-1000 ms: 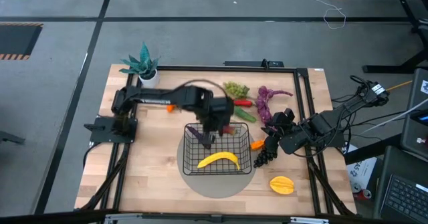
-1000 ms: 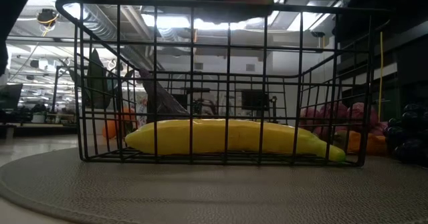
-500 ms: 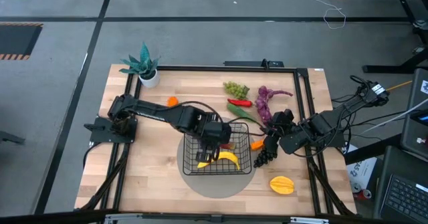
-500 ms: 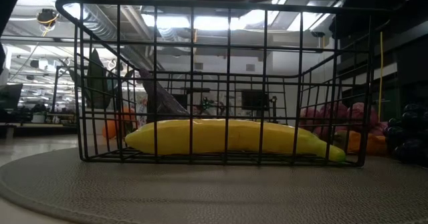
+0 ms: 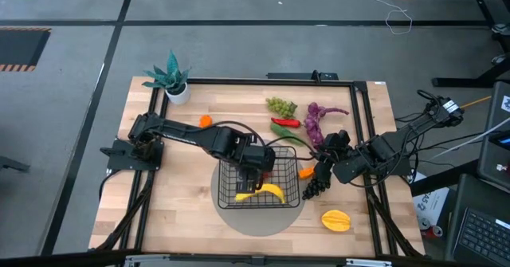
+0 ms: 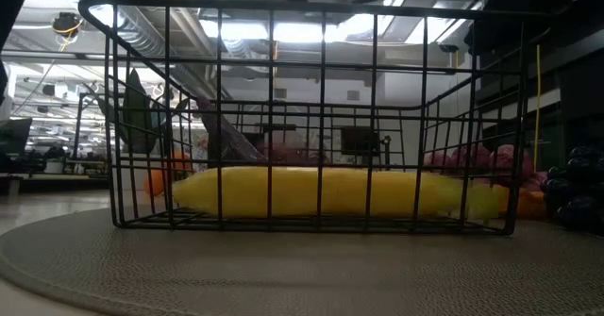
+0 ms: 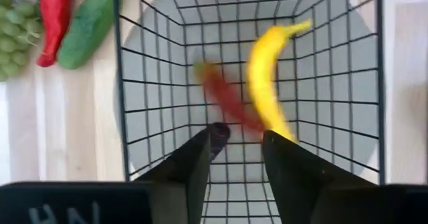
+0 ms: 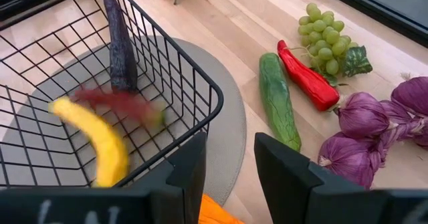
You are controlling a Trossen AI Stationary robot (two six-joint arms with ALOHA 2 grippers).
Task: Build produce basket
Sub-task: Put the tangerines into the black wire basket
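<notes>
Left end effector (image 7: pixel 231 158) above the basket (image 5: pixel 289 157), fingers spread, holding nothing; a blurred red item (image 7: pixel 227 100) sits below it beside the banana (image 7: pixel 266 77). Eggplant (image 8: pixel 122 43) leans inside. Right end effector (image 8: pixel 229 167) beside the basket, fingers apart, empty. Cucumber (image 8: pixel 277 98), red pepper (image 8: pixel 306 77), green grapes (image 8: pixel 325 31) on table (image 5: pixel 191 211).

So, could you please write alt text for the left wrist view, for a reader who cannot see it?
Looking down past the open left gripper into the black wire basket, a yellow banana lies on the floor with a blurred red item beside it. Outside the basket, on the wooden table, lie a cucumber, a red pepper and green grapes.
</notes>
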